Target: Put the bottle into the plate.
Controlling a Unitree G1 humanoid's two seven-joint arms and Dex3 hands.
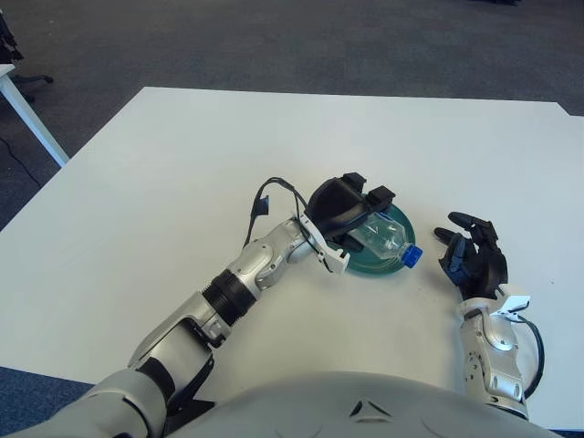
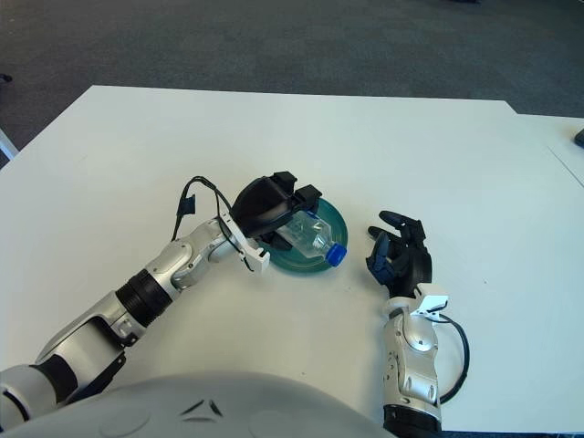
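Note:
A clear plastic bottle [image 1: 383,240] with a blue cap [image 1: 411,255] is held on its side over a teal plate [image 1: 398,219] near the middle of the white table. The cap pokes over the plate's front right rim. My left hand [image 1: 351,212] reaches over the plate's left side, and its fingers curl over the bottle's base end and hold it. My right hand [image 1: 472,255] shows to the right of the plate, apart from it, with its fingers relaxed and empty.
The white table [image 1: 182,182] spreads around the plate. A black cable [image 1: 274,196] loops off my left wrist. Another white table's corner [image 1: 18,91] shows at the far left, over dark carpet.

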